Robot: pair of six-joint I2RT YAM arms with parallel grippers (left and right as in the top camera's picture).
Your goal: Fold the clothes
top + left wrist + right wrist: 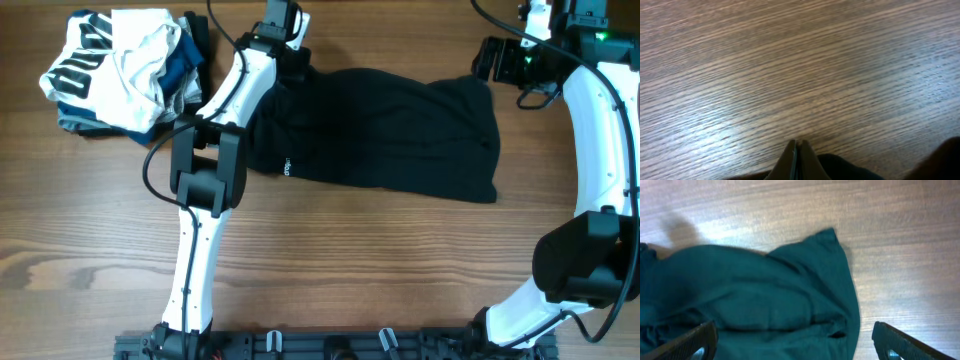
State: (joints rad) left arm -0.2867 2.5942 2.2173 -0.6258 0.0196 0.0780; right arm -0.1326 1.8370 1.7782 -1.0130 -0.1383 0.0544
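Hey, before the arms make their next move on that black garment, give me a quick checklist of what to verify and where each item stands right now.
1. Left gripper shut: ok, fingers pressed together.
2. Left gripper actually pinching the black garment: cannot tell; dark cloth shows beside the fingers, but the contact is out of frame.
3. Right gripper holding the garment's corner: not ok; it is wide open above the cloth.
4. Garment spread out: mostly ok, bunched near the left gripper.
5. Pile of clothes clear of the garment: ok, lying apart.
6. Bare table in front of the garment: ok.
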